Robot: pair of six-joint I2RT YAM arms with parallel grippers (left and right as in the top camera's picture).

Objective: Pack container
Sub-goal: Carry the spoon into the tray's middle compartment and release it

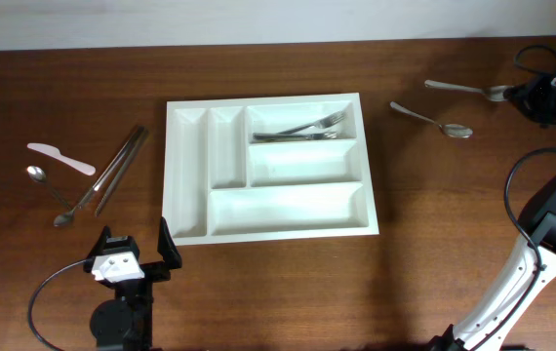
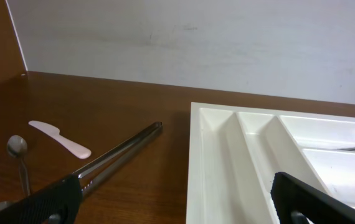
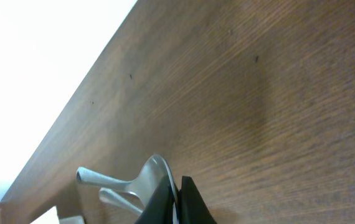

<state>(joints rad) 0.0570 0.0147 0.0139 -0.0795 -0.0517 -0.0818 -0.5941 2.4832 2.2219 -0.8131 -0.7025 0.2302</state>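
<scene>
The white container [image 1: 288, 211] lies at the table's middle, with forks [image 1: 302, 127] in its top right compartment. My right gripper [image 1: 512, 96] is at the far right edge, shut on the bowl of a metal spoon [image 1: 465, 90]. In the right wrist view the spoon [image 3: 146, 177] has its bowl edge pinched between the black fingertips of the right gripper [image 3: 177, 202], close over the wood. My left gripper [image 1: 138, 255] stands open near the front left, off the container's left corner. In the left wrist view the container's rim [image 2: 196, 155] runs between the wide-apart fingers [image 2: 37, 202] of the left gripper [image 2: 177, 205].
A second spoon [image 1: 434, 120] lies right of the container. At the left lie a white plastic knife [image 1: 60, 158], a small spoon [image 1: 46, 187] and long metal pieces [image 1: 117, 171]. A pale wall borders the table's far edge.
</scene>
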